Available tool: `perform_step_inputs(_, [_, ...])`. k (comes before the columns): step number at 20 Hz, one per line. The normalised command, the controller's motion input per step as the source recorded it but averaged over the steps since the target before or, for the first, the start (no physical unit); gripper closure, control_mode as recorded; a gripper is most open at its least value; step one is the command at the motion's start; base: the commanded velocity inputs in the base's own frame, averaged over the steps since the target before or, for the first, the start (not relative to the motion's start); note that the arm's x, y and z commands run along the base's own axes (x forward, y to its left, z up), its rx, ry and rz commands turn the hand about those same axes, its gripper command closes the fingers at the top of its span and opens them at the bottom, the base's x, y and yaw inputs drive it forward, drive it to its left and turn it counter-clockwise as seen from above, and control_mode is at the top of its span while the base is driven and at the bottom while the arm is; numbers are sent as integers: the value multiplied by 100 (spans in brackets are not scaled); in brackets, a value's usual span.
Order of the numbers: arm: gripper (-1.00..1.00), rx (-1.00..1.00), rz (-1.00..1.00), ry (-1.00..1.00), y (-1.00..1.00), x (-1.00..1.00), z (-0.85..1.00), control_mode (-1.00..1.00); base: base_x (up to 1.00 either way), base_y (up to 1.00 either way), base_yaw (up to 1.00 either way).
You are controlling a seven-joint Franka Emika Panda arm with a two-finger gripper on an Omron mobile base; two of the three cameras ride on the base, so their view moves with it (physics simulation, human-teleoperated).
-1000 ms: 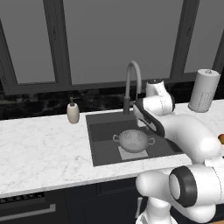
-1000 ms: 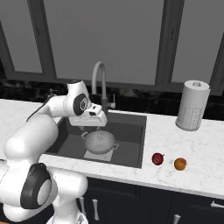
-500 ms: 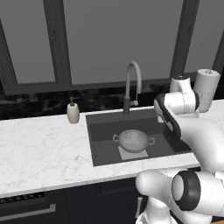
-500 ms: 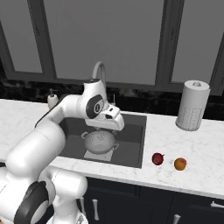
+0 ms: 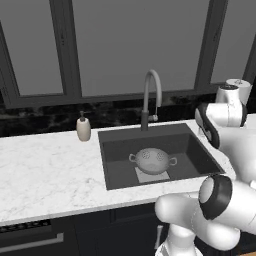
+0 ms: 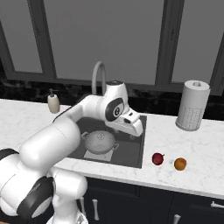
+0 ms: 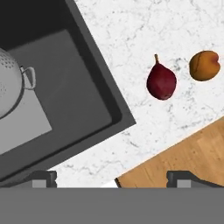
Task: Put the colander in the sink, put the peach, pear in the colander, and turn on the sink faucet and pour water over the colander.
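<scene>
The pale perforated colander sits in the dark sink, on the light patch of its floor. To the right of the basin, the dark red pear and the orange peach lie side by side on the marble counter. My gripper hovers above the sink's right rim. It is open, its tips wide apart with nothing between them, and the fruit is ahead of it. The gooseneck faucet stands behind the basin with no water running.
A beige soap bottle stands left of the sink. A paper-towel roll stands at the back right. Wooden floor shows past the counter's front edge. My own arm spans the sink's left side.
The arm has swung to the right, from over the middle of the sink to its right rim, nearer the fruit. The colander and both fruits have stayed put.
</scene>
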Motion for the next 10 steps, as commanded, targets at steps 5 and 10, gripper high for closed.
perform_step_inputs(5, [-100, 9, -6, 0, -76, -7, 0, -100, 0, 0, 0])
perform_step_inputs(10, [-100, 7, 0, 0, -54, 0, -16, -100, 0, 0, 0])
